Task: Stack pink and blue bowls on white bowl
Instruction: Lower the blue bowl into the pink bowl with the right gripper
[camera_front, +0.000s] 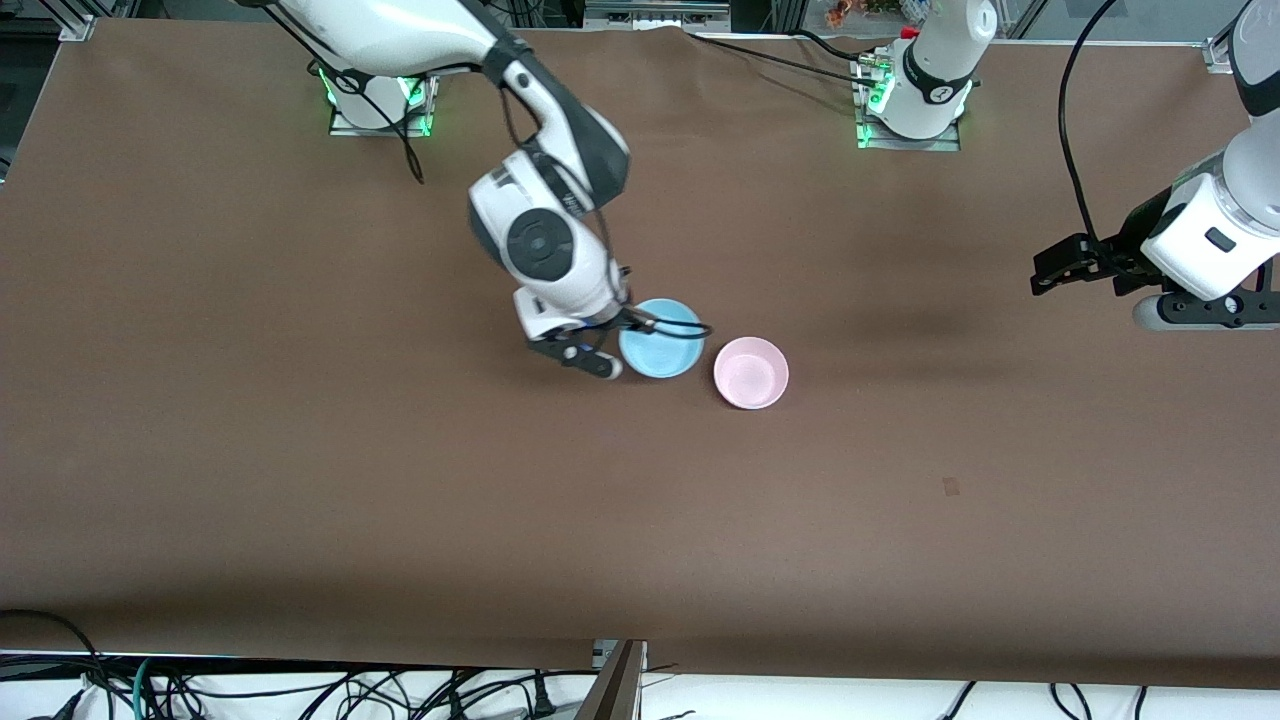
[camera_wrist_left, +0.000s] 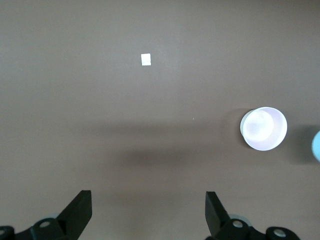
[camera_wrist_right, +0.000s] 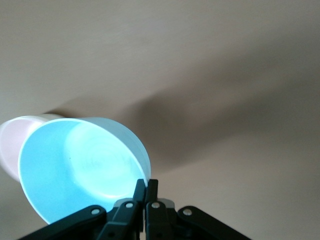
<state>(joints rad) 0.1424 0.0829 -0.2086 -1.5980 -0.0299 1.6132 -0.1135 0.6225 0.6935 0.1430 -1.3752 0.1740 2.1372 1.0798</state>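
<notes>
My right gripper (camera_front: 630, 332) is shut on the rim of the light blue bowl (camera_front: 662, 340) and holds it tilted well above the table; the right wrist view shows the fingers (camera_wrist_right: 146, 183) pinching the rim of the blue bowl (camera_wrist_right: 75, 170). The pink bowl (camera_front: 751, 372) sits upright in the white bowl on the table beside it, toward the left arm's end; it also shows in the right wrist view (camera_wrist_right: 11, 145) and the left wrist view (camera_wrist_left: 264, 128). No white bowl shows on its own. My left gripper (camera_front: 1047, 275) waits open and empty, high over the left arm's end of the table (camera_wrist_left: 147, 200).
The brown table cloth (camera_front: 300, 450) covers the whole table. A small tape mark (camera_front: 950, 486) lies nearer to the front camera than the pink bowl. Cables hang along the table's front edge (camera_front: 400, 690).
</notes>
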